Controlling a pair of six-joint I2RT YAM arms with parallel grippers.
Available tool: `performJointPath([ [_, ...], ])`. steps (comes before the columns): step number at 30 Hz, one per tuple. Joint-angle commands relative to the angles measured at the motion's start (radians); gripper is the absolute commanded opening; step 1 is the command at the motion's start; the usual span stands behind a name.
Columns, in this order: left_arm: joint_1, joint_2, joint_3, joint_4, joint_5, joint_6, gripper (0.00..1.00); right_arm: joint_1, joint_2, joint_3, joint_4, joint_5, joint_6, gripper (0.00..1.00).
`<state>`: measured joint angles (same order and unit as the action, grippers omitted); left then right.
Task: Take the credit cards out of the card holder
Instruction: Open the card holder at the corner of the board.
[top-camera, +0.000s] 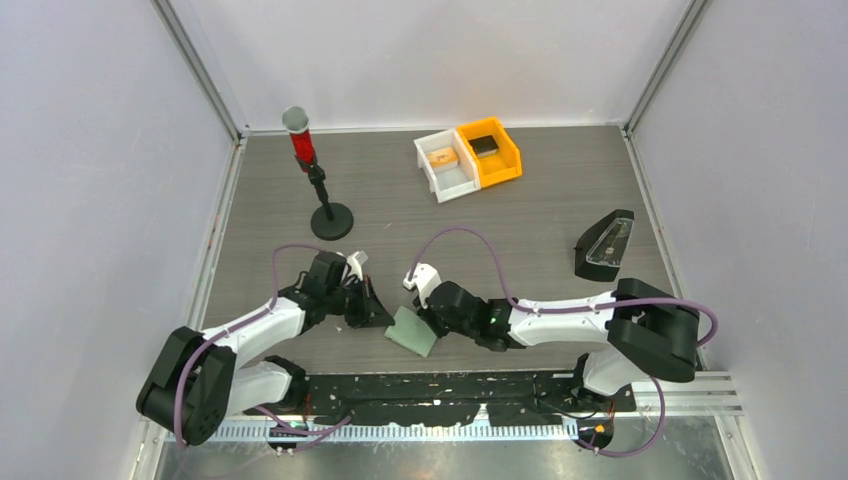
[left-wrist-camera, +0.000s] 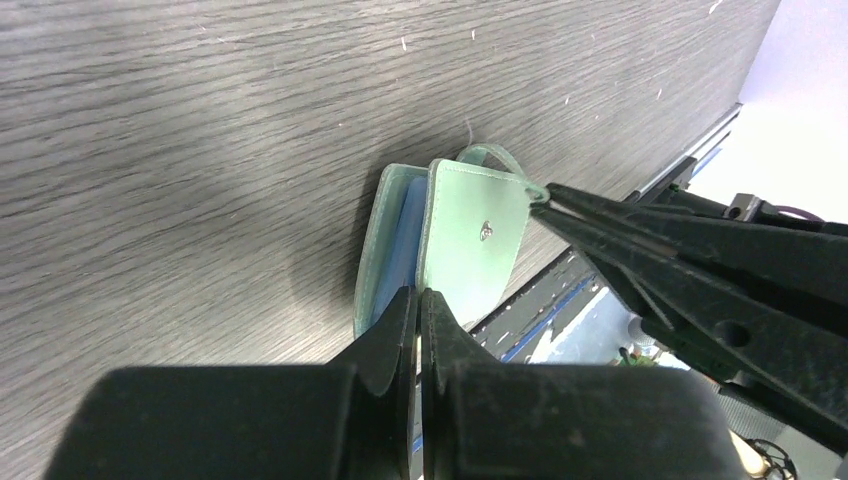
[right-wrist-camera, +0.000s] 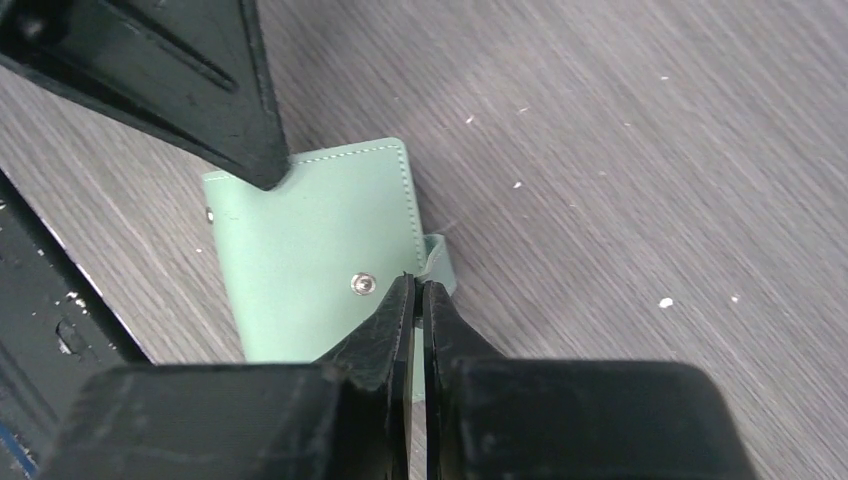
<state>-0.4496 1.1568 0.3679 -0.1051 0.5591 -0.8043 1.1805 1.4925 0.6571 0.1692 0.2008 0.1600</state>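
The pale-green card holder (top-camera: 412, 334) lies on the table between both arms, partly folded open. In the left wrist view its upper flap (left-wrist-camera: 470, 240) is lifted and a light blue card (left-wrist-camera: 405, 235) shows in the pocket beneath. My left gripper (left-wrist-camera: 420, 296) is shut on the near edge of that flap; it also shows in the top view (top-camera: 386, 319). My right gripper (right-wrist-camera: 415, 286) is shut on the holder's edge by the small side tab (right-wrist-camera: 437, 262), next to the snap; it also shows in the top view (top-camera: 429, 322). A tan-orange card-like piece (top-camera: 443, 156) lies in the white bin.
A white bin (top-camera: 452, 182) and an orange bin (top-camera: 505, 163) holding a black block (top-camera: 485, 146) stand at the back. A red-topped stand on a black base (top-camera: 331, 220) is at back left. A black holder with a clear tray (top-camera: 606, 246) sits at right.
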Motion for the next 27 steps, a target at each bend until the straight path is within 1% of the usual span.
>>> performJointPath([
  [1,-0.003,-0.025,0.046,-0.067,-0.028,0.057,0.0,-0.004,-0.057,-0.014,0.004,0.077,0.026,0.05],
  [10,-0.003,-0.017,0.085,-0.098,-0.039,0.064,0.0,-0.004,-0.098,-0.004,-0.03,0.051,0.084,0.05],
  [15,-0.003,-0.051,0.14,-0.171,-0.081,0.087,0.08,-0.005,-0.148,0.002,-0.058,0.0,0.105,0.05],
  [17,-0.003,-0.078,0.14,-0.198,-0.106,0.089,0.16,-0.005,-0.157,0.02,-0.088,-0.014,0.113,0.05],
  [19,-0.003,-0.11,0.132,-0.223,-0.142,0.091,0.27,-0.006,-0.156,0.04,-0.121,-0.027,0.122,0.05],
  [22,-0.003,-0.165,0.13,-0.273,-0.19,0.098,0.39,-0.007,-0.163,0.054,-0.146,-0.046,0.138,0.05],
  [27,-0.003,-0.275,0.125,-0.341,-0.262,0.092,0.54,-0.007,-0.195,0.06,-0.153,-0.043,0.161,0.05],
])
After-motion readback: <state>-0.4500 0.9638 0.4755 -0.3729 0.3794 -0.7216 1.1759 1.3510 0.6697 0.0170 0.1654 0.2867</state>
